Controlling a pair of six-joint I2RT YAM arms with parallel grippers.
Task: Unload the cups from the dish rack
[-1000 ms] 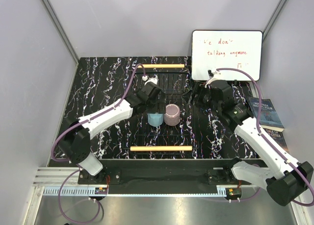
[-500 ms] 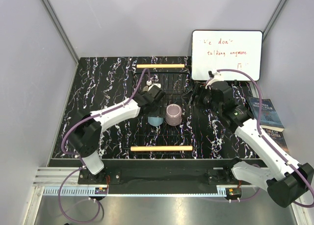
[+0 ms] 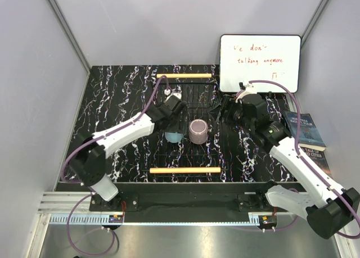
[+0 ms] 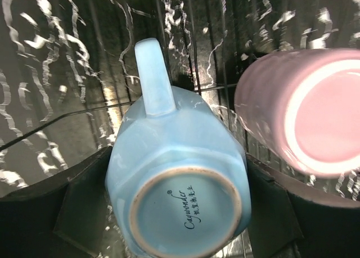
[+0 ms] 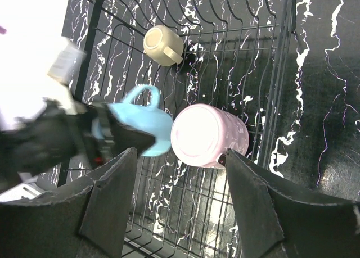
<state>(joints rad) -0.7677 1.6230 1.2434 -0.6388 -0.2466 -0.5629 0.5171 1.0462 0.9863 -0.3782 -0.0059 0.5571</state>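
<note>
Item 1, nearest: near wooden bar (image 3: 184,170), the front end of the dish rack (image 3: 185,155), which lies flat on the black marbled table (image 3: 115,98).

Item 2: blue cup (image 4: 177,173), upside down on the rack wires at mid-rack, base up, handle pointing away from my left wrist camera.

Item 3: left gripper (image 4: 177,204), lowered over the blue cup with one finger (image 4: 84,210) on either flank. The jaws straddle the cup closely. The pads look to be at its walls, but I cannot tell whether they are actually pressing.

Item 4: pink cup (image 3: 198,131), also upside down on the rack, just beside the blue cup on its right and apart from it.

Item 5: right gripper (image 5: 180,155), hanging above the right part of the rack, jaws spread wide with nothing between them.

Item 6: small pale mug (image 5: 163,45), with a handle, lying in the rack beyond the two cups.

Item 7: far wooden bar (image 3: 184,76), the rack's back end.

Item 8: books (image 3: 306,133), stacked off the table's right edge.

Item 9, farthest: whiteboard (image 3: 260,63), with handwriting, propped at the back right.
</note>
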